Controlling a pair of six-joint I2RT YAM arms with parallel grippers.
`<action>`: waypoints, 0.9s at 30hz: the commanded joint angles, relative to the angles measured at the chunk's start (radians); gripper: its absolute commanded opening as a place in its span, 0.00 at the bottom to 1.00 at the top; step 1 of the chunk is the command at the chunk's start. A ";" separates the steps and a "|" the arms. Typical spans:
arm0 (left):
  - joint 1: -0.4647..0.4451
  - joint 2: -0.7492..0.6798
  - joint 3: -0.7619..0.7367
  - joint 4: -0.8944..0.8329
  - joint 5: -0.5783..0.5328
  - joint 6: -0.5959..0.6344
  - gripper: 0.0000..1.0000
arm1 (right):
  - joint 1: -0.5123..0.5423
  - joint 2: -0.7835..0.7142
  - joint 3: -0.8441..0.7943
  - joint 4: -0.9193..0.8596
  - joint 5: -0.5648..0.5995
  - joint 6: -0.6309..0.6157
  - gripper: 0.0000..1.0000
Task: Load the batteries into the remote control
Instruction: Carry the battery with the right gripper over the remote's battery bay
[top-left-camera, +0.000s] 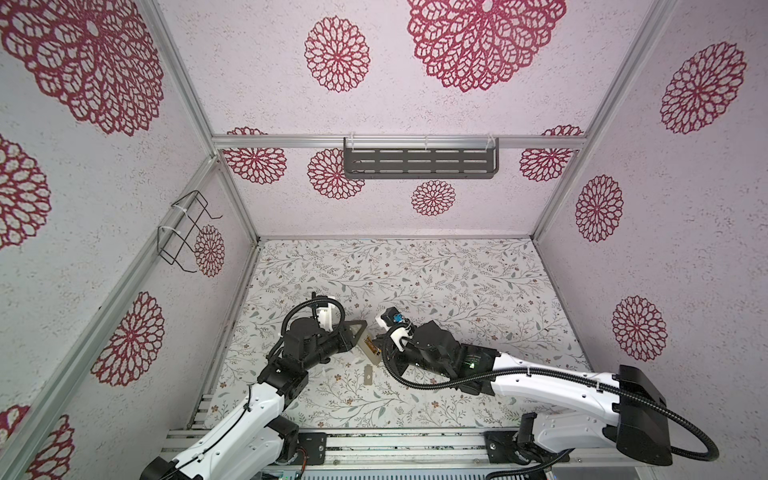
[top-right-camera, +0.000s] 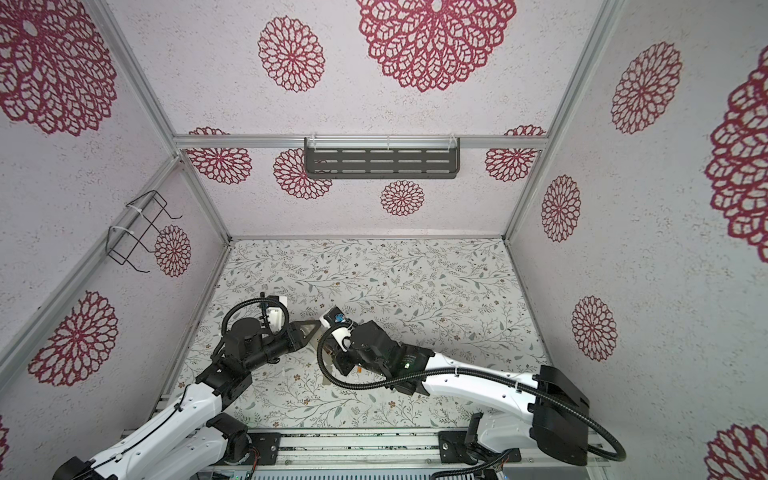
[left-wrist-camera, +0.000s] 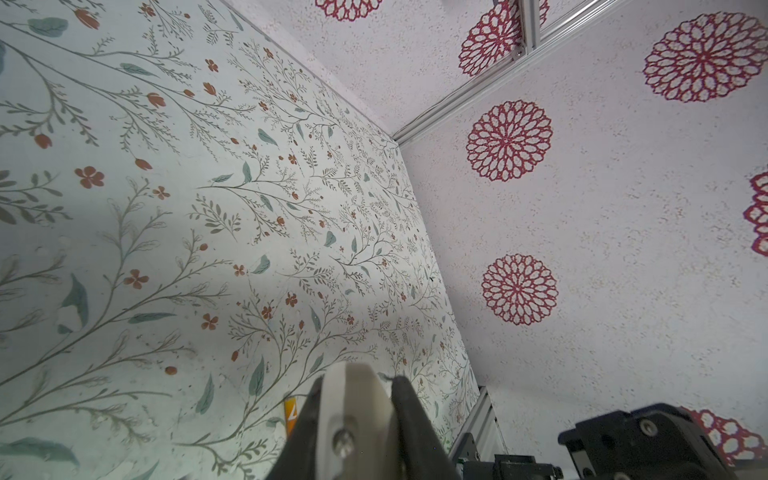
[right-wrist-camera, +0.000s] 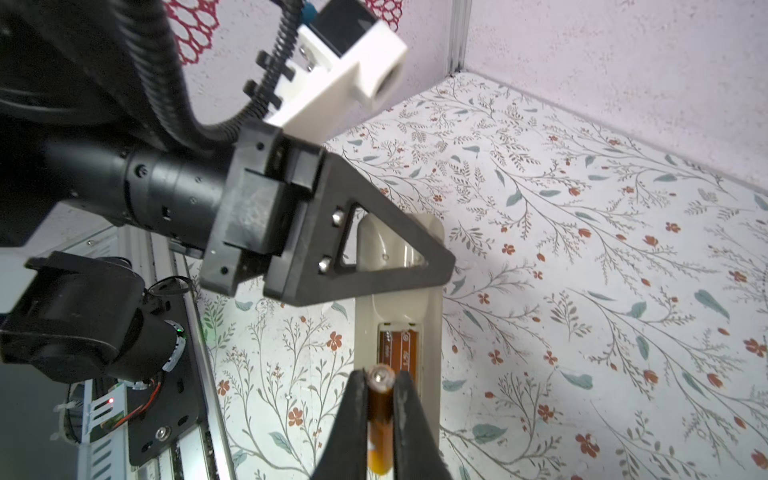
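Remote control was held up off the desk, compartment open w/ one battery seated. Left hand was shut, gripping its far end. Right hand was clamped on the second battery just above the compartment; tilted entry could jam it, prob.

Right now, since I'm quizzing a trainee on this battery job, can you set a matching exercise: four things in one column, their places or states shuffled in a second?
Things:
1. remote control
2. cover piece
3. left gripper
4. right gripper

States:
A. shut on a battery
B. held up off the table, compartment open, another battery already inside
C. shut on the remote control's end away from the compartment
D. loose on the table, near the remote control

Pairs: 1-B, 2-D, 3-C, 4-A
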 joint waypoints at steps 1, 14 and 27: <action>-0.003 -0.013 0.038 -0.010 0.050 -0.014 0.00 | 0.006 0.007 -0.004 0.120 0.008 -0.043 0.00; 0.001 -0.015 0.056 -0.025 0.145 -0.050 0.00 | 0.004 0.003 -0.061 0.189 0.040 -0.090 0.00; 0.002 -0.038 0.056 -0.013 0.174 -0.066 0.00 | 0.006 0.000 -0.090 0.196 0.048 -0.104 0.00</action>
